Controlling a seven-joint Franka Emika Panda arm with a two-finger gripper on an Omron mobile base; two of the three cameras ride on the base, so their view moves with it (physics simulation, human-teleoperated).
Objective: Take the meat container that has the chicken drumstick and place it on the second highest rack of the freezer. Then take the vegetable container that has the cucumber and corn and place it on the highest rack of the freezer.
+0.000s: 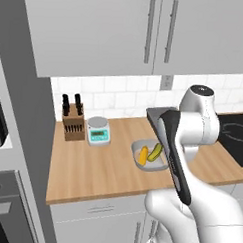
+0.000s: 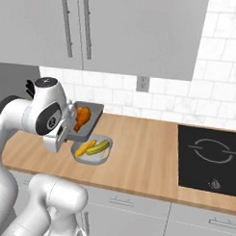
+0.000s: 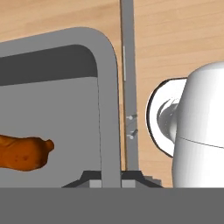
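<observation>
Right base view shows the pincer clamped on the meat container rim, drumstick aboard, lifted above the vegetable bowl on the desk; both freezer placements remain.

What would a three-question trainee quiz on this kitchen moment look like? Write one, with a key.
1. True or false: the grey rectangular meat tray rests flat on the wooden counter.
2. Which two vegetables lie in the shallow grey bowl? A) carrot and pepper B) yellow corn cob and dark-green cucumber
3. Fill in: the two-finger gripper is shut on the tray's ____.

Key: 1 false, it is held up above the counter with the orange-brown chicken drumstick inside; 2 B; 3 rim.
</observation>
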